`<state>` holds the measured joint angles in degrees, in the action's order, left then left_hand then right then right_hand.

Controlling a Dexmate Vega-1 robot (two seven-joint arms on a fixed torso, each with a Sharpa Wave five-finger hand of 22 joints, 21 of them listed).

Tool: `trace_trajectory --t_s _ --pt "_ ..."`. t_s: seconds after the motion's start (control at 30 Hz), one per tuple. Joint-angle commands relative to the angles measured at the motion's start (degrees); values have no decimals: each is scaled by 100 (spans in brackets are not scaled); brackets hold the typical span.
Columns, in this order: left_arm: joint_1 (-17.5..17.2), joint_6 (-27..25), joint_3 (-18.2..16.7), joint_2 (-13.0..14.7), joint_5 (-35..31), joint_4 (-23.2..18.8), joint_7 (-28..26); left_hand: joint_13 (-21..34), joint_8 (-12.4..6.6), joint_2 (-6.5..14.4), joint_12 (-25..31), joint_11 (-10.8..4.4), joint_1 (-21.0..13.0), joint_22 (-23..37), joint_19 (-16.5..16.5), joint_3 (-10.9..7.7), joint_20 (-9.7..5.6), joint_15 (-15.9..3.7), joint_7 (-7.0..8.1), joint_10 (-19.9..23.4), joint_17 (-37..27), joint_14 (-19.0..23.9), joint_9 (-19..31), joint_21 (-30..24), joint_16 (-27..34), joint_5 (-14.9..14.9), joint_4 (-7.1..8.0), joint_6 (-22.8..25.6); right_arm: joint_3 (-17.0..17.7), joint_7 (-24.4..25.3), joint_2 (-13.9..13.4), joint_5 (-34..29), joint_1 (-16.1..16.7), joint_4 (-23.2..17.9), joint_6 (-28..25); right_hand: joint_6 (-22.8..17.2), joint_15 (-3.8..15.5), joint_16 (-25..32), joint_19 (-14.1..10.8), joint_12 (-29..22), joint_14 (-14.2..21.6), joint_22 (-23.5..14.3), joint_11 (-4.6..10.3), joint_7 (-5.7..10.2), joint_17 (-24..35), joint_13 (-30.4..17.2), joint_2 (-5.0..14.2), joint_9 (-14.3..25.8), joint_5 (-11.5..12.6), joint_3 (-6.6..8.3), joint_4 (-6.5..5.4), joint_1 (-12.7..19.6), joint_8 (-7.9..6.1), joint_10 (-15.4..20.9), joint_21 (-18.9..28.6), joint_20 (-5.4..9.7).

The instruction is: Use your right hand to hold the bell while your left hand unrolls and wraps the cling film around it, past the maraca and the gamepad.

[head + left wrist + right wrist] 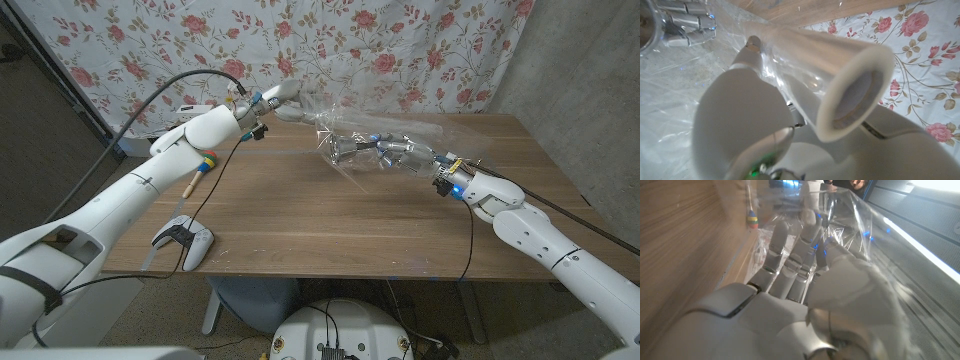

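Cling film [365,125] stretches as a crinkled clear sheet between the two robot hands, above the far middle of the desk [330,220]. The left robot hand [268,100] grips the roll [840,80]; in the left wrist view the roll's open cardboard end faces the camera and the sheet peels away from it toward the other arm's fingers [687,27]. The right robot hand [400,152] is closed around a shiny metal bell [343,149], which is held well above the desk with film draped over it and over the fingers; the right wrist view shows those fingers [790,260] curled forward under the sheet. A maraca [200,170] with a wooden handle and coloured head lies on the desk beneath the left forearm, well behind the left robot hand toward the robot. A white gamepad [184,240] sits nearer the desk's front edge, further back again from that robot hand. Floral cloth [400,50] hangs behind the desk.
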<state>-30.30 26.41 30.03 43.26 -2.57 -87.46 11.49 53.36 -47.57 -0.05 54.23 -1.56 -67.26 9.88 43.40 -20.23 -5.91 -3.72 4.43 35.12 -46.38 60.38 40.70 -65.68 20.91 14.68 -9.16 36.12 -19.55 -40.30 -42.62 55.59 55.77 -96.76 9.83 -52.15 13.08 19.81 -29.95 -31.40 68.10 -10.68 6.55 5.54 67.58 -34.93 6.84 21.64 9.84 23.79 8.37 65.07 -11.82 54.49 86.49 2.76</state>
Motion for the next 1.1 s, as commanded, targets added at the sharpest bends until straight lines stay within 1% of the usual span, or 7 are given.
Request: trace_trajectory --t_s 0.03,0.23,0.3,0.37,0.43,0.7,1.1 --pt "-128 219 -135 -49 -58 13 -274 710 -19 443 35 -689 -383 0 22 -748 -2 -883 -9 715 -8 825 186 5 3 19 -35 40 -179 73 -65 -116 -54 -89 -121 -40 10 28 -17 6 13 -2 22 -49 -4 -19 6 22 37 15 22 36 3 16 18 860" --pt "-169 220 -133 -21 -179 -16 -306 726 -5 446 25 -698 -384 1 22 -751 -7 -883 -18 705 -3 819 180 8 -10 16 -34 34 -253 143 -70 -155 -68 -66 -188 -40 12 39 -30 7 30 -1 11 -68 -1 -15 6 23 36 13 23 40 5 32 20 852" --pt "-251 42 -136 79 -591 -248 -467 712 -6 444 18 -698 -382 1 25 -749 -8 -879 -13 720 -7 841 183 8 -1 14 -33 36 -267 163 -73 -152 -72 -55 -214 -35 12 34 -32 11 25 -1 15 -78 -7 -10 3 23 35 12 27 45 8 40 20 856" --pt "-203 136 -112 29 -111 -101 -169 714 0 442 16 -689 -385 0 27 -750 -7 -874 -19 723 -16 839 182 9 2 14 -37 29 -299 147 -103 -196 -116 -34 -253 -35 13 33 -34 11 24 -1 8 -77 -10 -12 1 23 35 12 30 48 8 38 20 857" --pt "-260 240 -195 6 -257 -91 -437 700 9 441 10 -683 -386 0 26 -750 -5 -880 -25 739 -11 837 161 10 -4 14 -37 42 -323 155 -125 -241 -158 -18 -283 -30 10 40 -35 14 28 -1 -1 -80 0 -19 1 23 34 13 30 49 11 24 20 856" --pt "-247 431 -353 -123 7 125 -625 709 13 445 -3 -669 -387 2 24 -750 -7 -881 -23 737 -7 836 174 10 -16 7 -35 35 -381 223 -72 -291 -226 95 -302 -10 7 25 -19 21 -2 -1 -6 -75 -5 -20 12 27 36 19 22 47 18 23 16 846" --pt "-272 659 -355 -164 369 295 -426 744 14 444 -11 -664 -389 2 24 -752 -14 -877 -15 714 -5 833 183 12 -28 1 -35 41 -451 345 -43 -370 -317 161 -391 -17 9 28 -15 25 -7 1 7 -89 -3 -35 16 30 35 24 24 55 13 18 12 844"
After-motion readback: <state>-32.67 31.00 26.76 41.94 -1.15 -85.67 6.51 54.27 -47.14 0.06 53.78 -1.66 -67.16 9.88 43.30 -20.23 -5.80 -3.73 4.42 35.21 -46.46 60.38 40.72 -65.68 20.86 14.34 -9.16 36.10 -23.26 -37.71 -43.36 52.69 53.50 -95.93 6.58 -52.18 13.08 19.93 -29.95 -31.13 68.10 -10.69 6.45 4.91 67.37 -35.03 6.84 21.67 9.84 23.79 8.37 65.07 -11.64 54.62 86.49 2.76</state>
